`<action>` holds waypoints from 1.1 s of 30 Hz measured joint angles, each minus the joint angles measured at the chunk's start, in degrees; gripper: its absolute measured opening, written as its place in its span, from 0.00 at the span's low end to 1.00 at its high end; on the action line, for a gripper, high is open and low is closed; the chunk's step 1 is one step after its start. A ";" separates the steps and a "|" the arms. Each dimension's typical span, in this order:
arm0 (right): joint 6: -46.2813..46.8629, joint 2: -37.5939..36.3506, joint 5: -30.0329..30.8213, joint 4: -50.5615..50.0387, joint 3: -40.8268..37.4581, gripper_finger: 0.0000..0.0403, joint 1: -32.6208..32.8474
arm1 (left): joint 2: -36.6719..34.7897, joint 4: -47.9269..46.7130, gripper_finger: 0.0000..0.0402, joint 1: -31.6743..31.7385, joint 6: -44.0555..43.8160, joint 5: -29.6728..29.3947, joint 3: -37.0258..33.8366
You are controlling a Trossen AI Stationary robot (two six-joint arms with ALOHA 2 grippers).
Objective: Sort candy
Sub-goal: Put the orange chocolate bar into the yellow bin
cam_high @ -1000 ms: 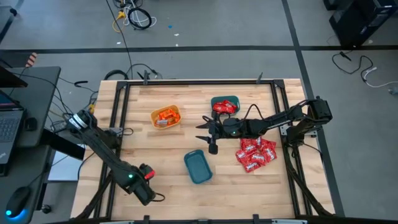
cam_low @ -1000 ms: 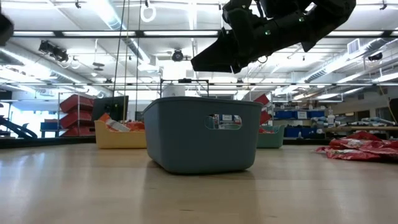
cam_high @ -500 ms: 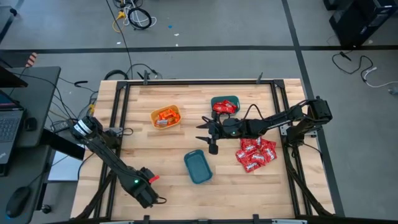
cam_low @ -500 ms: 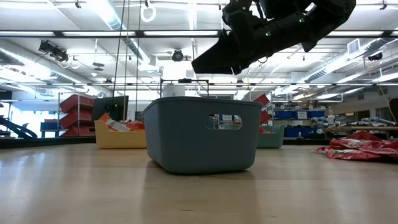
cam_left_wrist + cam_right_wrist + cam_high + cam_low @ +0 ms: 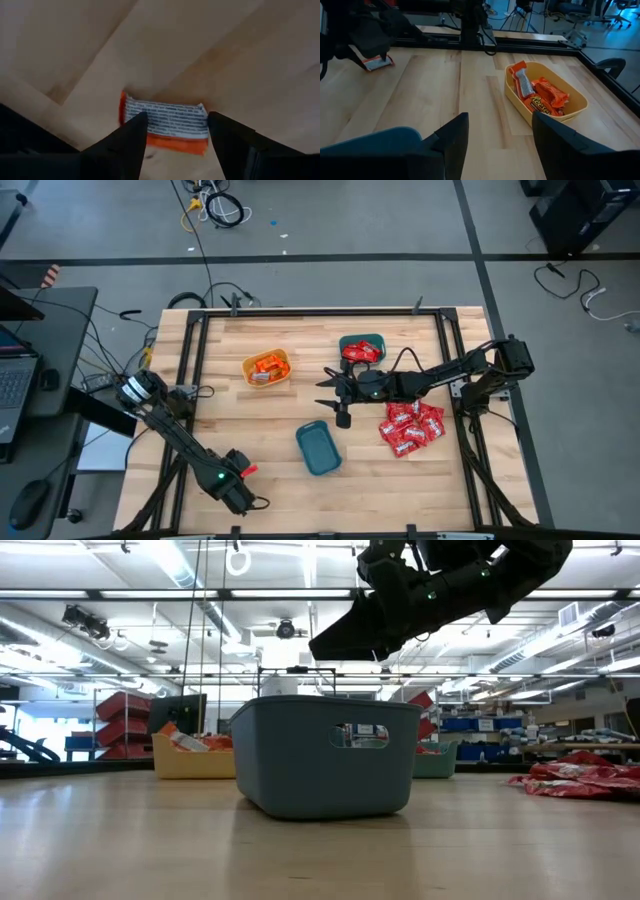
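My left gripper [image 5: 176, 131] hangs open over an orange-and-white packet [image 5: 165, 124] lying flat on the bench [image 5: 250, 430], well off from the empty teal bin [image 5: 319, 448]; one finger hides the packet's near left corner. My right gripper [image 5: 497, 132], open and empty, hovers just beyond that bin.

floor [image 5: 400, 230]: grey, dark seams crossing | cables [image 5: 215, 205]: lying coiled on it | desk [image 5: 40, 350]: dark, standing beside the counter [image 5: 270, 430] | ceiling lights [image 5: 180, 570]: glowing in long strips | shelving [image 5: 125, 720]: holding red bins
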 joint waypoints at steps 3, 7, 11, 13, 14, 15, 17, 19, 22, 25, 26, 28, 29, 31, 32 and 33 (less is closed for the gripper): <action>-0.02 0.01 0.00 -0.41 0.00 0.51 0.00 | 2.01 0.38 0.53 -0.28 2.83 1.79 0.31; -0.02 0.02 -0.02 -0.55 0.00 0.51 0.00 | 3.36 -0.29 0.53 0.03 6.95 3.70 0.39; 0.00 0.02 0.00 -0.56 0.00 0.51 0.00 | 3.63 -1.86 0.49 1.32 9.50 3.79 1.26; 0.00 0.02 0.00 -0.60 0.00 0.51 0.00 | 3.84 -2.92 0.42 1.99 11.61 2.00 2.27; 0.00 0.02 0.00 -0.61 0.00 0.50 0.00 | 3.85 -3.12 0.39 2.42 12.77 0.69 2.84; -0.01 0.02 0.00 -0.61 0.00 0.50 0.00 | 3.85 -3.33 0.34 3.01 13.62 -0.85 3.56; -0.02 0.02 0.00 -0.66 0.00 0.50 0.00 | 3.85 -3.98 0.25 4.02 15.91 -3.78 4.65; -0.31 0.02 0.00 -0.68 0.00 0.49 0.00 | 3.85 -5.20 0.14 5.08 17.79 -5.56 5.62; -1.23 0.02 0.00 -0.72 0.00 0.48 0.00 | 3.85 -7.63 0.03 7.22 22.00 -8.87 7.85; -1.73 0.02 0.02 -0.85 0.00 0.47 0.00 | 3.85 -12.67 0.02 10.42 27.17 -13.20 10.22; -2.03 -0.02 0.02 -1.05 0.00 0.46 0.00 | 3.85 -14.14 0.02 11.74 28.93 -14.55 11.05; -2.51 -0.40 0.90 -1.98 0.00 0.46 0.00 | 3.73 -17.15 0.01 14.25 32.75 -17.44 12.51; -2.59 -0.74 1.97 -2.69 0.00 0.46 0.00 | 3.64 -18.60 0.01 15.71 34.89 -18.50 13.12; -2.60 -1.62 4.28 -4.74 0.00 0.46 0.02 | 3.63 -21.10 0.01 18.83 39.10 -20.41 14.29; -2.59 -2.05 5.56 -6.14 0.00 0.46 0.02 | 3.59 -21.93 0.01 20.43 41.09 -21.52 14.72; -2.51 -2.58 6.76 -7.71 -0.02 0.46 0.02 | 3.35 -22.26 0.00 22.05 43.01 -22.50 14.99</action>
